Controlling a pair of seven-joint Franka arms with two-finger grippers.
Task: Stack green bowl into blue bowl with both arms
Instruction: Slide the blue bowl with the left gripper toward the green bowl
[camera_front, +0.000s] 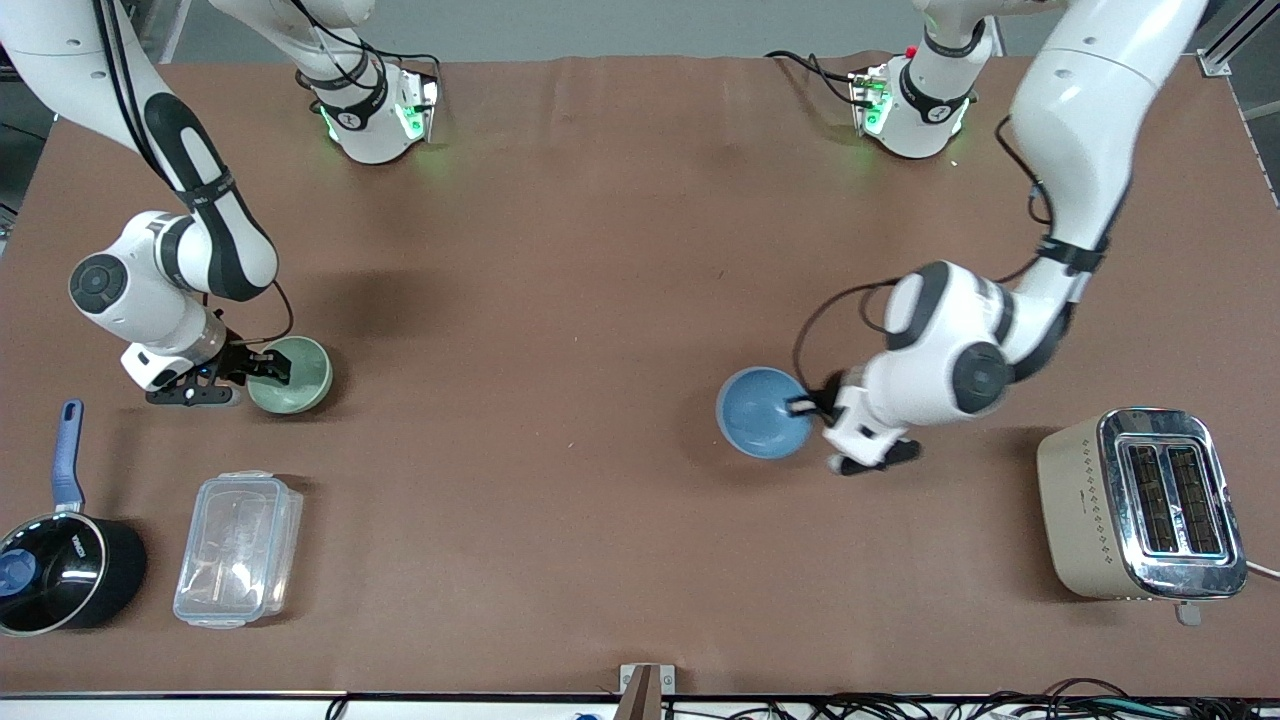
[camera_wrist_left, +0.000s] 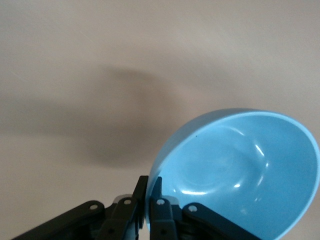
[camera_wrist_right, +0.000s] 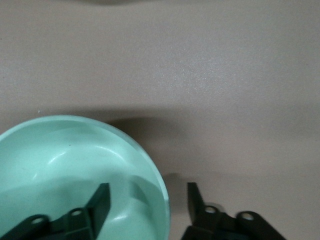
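The green bowl (camera_front: 297, 376) sits on the brown table toward the right arm's end. My right gripper (camera_front: 262, 368) is open and straddles its rim, one finger inside the bowl and one outside; the right wrist view shows the bowl (camera_wrist_right: 75, 160) and the gripper (camera_wrist_right: 147, 200) the same way. The blue bowl (camera_front: 765, 412) is toward the left arm's end, tilted. My left gripper (camera_front: 806, 405) is shut on its rim. The left wrist view shows the gripper (camera_wrist_left: 149, 192) pinching the edge of the blue bowl (camera_wrist_left: 240, 170), with a shadow on the table under it.
A black saucepan (camera_front: 60, 570) with a blue handle and a clear plastic container (camera_front: 238, 548) lie nearer the front camera than the green bowl. A beige toaster (camera_front: 1140, 505) stands near the table's front at the left arm's end.
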